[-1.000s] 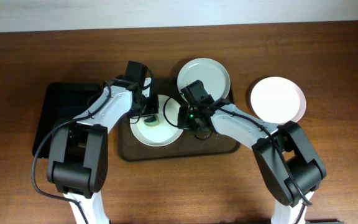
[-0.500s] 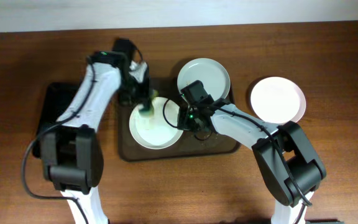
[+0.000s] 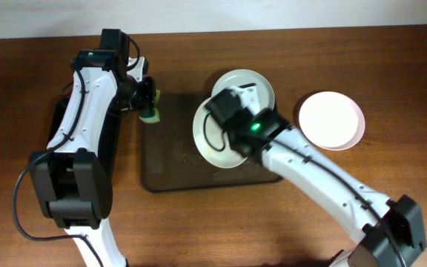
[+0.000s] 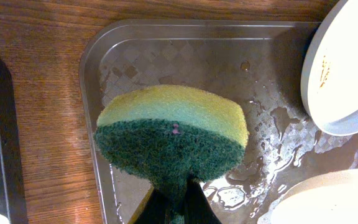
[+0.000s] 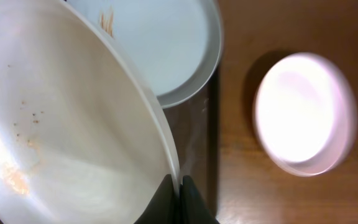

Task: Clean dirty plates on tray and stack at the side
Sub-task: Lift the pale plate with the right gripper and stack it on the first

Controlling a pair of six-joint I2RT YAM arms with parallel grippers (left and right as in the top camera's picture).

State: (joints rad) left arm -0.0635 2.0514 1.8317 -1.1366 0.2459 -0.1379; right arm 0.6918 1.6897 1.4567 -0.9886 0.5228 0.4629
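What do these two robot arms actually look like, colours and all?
Both arms are smooth white shells joined by chunky black joints. The left arm has a thin black cable looping beside its black base; the right arm shows a small green light near its wrist. The left claw and right claw end in slim dark fingers.

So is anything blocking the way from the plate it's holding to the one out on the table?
Nothing visible. The right gripper grips the held plate over the tray; only bare table lies before the side plate. The back plate sits off that path.
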